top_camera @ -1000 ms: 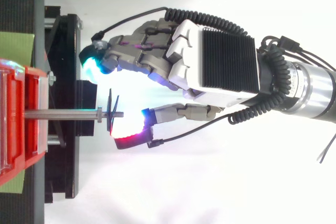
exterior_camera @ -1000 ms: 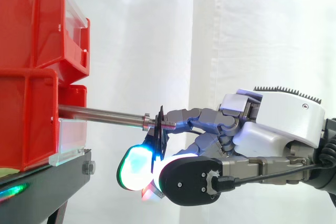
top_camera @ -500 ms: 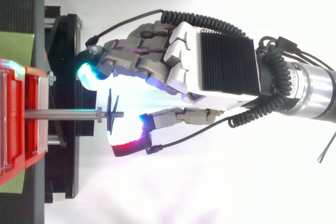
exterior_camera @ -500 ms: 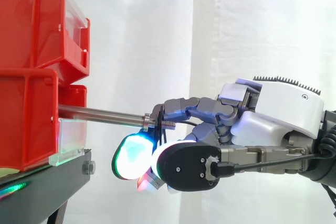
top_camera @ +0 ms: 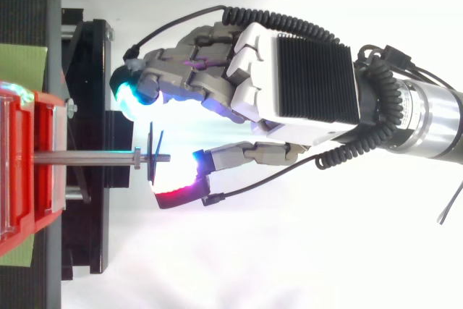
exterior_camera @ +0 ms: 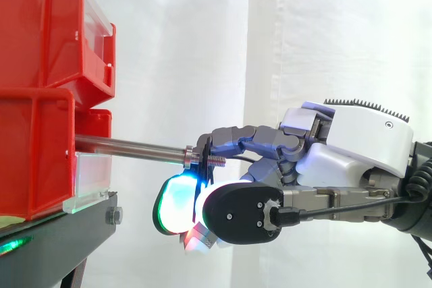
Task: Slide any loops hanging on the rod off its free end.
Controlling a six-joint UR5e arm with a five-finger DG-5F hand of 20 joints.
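fingers held apart, flanking black loops near rod tip, closed on nothing.

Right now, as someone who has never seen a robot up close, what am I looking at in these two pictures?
It is a robot arm ending in a mechanical hand. One picture is taken level from the side, the other from above, and both show the same scene. Red bins sit on a black stand, and a metal rod sticks out from them. Thin black loops hang near the rod's free end. The hand is right there beside them, but I cannot tell whether it grips them.
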